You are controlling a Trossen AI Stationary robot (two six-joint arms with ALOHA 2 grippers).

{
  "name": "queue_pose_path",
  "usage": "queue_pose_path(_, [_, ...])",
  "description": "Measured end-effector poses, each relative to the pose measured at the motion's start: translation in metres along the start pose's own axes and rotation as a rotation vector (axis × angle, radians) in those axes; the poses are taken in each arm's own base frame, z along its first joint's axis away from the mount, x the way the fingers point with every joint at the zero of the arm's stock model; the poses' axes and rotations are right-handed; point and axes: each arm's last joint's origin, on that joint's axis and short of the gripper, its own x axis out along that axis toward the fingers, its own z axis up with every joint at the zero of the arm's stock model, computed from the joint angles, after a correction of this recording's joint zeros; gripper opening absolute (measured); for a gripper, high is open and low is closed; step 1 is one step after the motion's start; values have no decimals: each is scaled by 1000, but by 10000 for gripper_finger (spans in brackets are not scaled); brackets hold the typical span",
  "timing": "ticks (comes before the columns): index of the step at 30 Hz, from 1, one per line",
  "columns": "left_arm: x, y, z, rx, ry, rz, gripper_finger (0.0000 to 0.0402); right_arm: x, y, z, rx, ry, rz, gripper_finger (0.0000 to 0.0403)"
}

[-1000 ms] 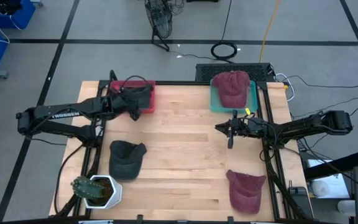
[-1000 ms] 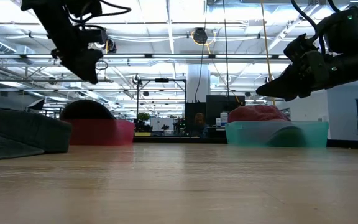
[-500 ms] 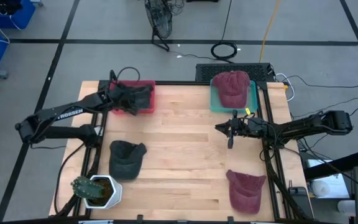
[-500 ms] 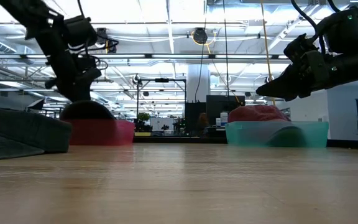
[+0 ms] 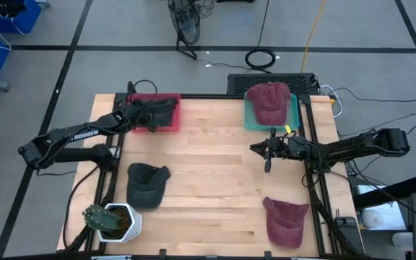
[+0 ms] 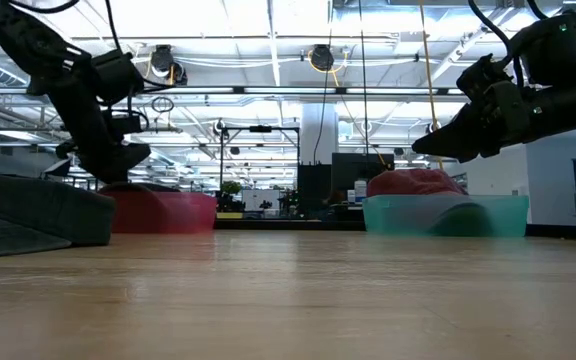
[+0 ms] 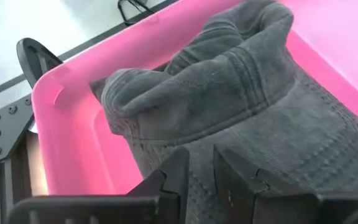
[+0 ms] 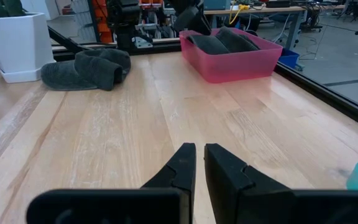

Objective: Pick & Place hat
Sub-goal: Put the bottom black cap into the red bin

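Wooden table (image 5: 215, 180), pale planks with a black frame, on a grey floor crossed by dark tape lines. Low view looks across the boards into a large hall with ceiling lights and racks far back.

Pink bin (image 5: 166, 124) at the far left corner of the table. Inside it lies a grey hat (image 5: 159, 108), washed cotton with stitched seams, crumpled, crown pushed up against the bin wall in the left wrist view (image 7: 241, 93). Left gripper (image 5: 134, 115) is down in the bin at the hat; its fingers (image 7: 173, 177) stand close together with the grey cloth beneath them and nothing held between them, a narrow gap only.

Teal bin (image 5: 292, 115) at the far right corner holds a red hat (image 5: 269, 101), brim toward the table middle. Second grey hat (image 5: 146, 184) lies flat on the boards near the left front, just beside a white pot (image 5: 121, 222) with a green plant. Second red hat (image 5: 286, 220) lies at the right front.

Right gripper (image 5: 267, 160) hangs above the boards right of centre, near the teal bin, fingers pressed nearly together with nothing between them (image 8: 194, 163).
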Motion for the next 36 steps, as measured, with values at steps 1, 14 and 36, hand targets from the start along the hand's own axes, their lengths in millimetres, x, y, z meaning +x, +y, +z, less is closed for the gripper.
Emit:
queue_pose_path(1, [1,0,0,0,-5,1,72,0,0,0,0,0,0,22])
queue_pose_path(14, [13,-3,-7,-3,-36,-3,28,0,0,0,0,0,0,22])
queue_pose_path(36, [42,-13,-14,38,23,45,30,0,0,-1,-3,9,-1,22])
